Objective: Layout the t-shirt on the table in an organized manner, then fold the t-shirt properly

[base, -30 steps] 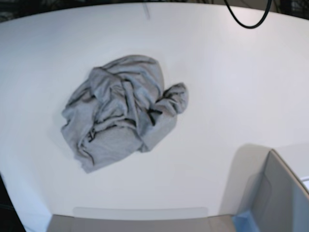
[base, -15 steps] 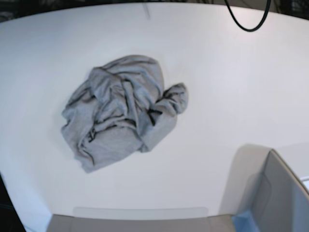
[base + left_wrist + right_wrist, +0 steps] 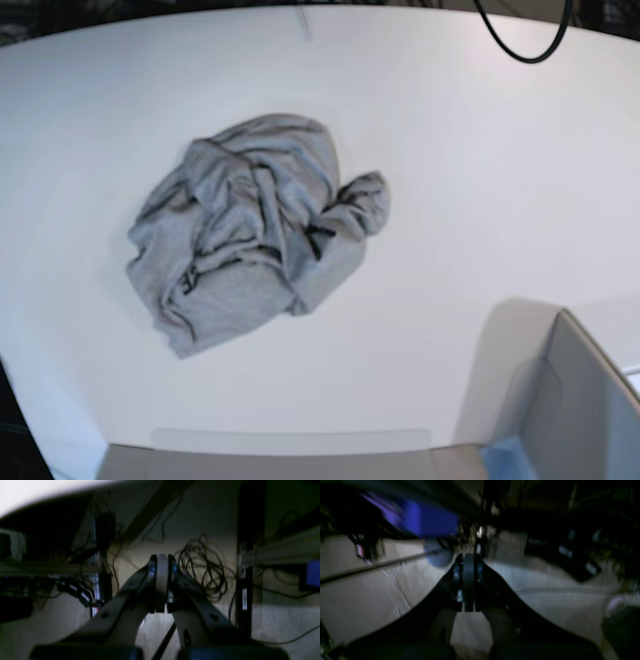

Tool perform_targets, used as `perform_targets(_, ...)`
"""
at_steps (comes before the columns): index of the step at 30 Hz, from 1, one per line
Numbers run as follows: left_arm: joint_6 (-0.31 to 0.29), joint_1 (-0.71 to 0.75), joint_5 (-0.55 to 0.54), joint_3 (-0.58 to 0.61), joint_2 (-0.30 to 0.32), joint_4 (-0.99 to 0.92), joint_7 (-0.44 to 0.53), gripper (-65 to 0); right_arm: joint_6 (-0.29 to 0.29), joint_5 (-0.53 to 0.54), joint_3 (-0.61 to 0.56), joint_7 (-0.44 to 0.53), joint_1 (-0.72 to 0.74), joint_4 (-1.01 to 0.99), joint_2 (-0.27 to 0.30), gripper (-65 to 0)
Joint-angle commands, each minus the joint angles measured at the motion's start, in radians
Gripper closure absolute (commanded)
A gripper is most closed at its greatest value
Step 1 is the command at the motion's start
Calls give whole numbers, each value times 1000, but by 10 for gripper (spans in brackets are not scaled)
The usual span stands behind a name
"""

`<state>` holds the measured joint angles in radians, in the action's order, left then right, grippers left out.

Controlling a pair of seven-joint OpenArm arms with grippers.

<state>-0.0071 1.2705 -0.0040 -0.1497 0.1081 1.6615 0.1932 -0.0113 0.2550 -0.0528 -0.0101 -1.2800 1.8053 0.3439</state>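
**A:** ok so where's the t-shirt [image 3: 255, 230] sitting right now?

**B:** crumpled in a heap on the table [image 3: 470, 180], left of centre in the base view. Grey wad, all folds and creases, one bunched lump poking out on its right side. No lettering readable from here. Nothing touching it.

**A:** and the grippers?

**B:** neither arm shows in the base view. The left gripper [image 3: 162, 580] has its jaws pressed together with nothing between them, and its camera looks at a beige floor with a tangle of black cables [image 3: 202, 567] behind it. A sliver of white table edge shows at the top left corner.

**A:** right one?

**B:** same deal, the right gripper [image 3: 468, 580] is clamped closed and empty, over beige floor. Blurry shot, with a blue blob [image 3: 425, 522] up top.

**A:** anything else on the table?

**B:** a grey bin [image 3: 575, 410] at the bottom right corner, well apart from the shirt.
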Motion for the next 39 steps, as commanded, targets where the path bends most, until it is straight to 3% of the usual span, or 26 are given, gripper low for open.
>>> perform_targets(1,9,38,-4,-14,0,44,22,0,9,-6,0,14,-29,50,2,-1)
perform_targets(8,9,38,-4,-46,-3,251,22,0,9,-7,83,-37,-29,233,2,-1)
perform_targets(15,9,34,-3,-41,0,383,32,0,10,-7,224,-34,107,258,2,-1)
perform_targets(17,9,-13,-3,-20,5,383,32,0,12,-7,244,-38,135,258,5,-1)
perform_targets(23,8,-139,2,97,57,383,24,-4,12,-3,247,-40,185,258,108,-1)
perform_targets(27,8,-237,2,224,107,383,18,-50,12,-1,253,-40,241,258,116,-3)
perform_targets(31,8,-369,2,368,127,385,-136,-120,12,-1,255,-126,302,258,117,-51)
perform_targets(36,8,-631,2,640,210,385,-438,-125,12,0,255,-310,391,258,114,-114)
perform_targets(39,12,-796,0,792,239,385,-584,-125,12,0,255,-340,415,258,113,-114)
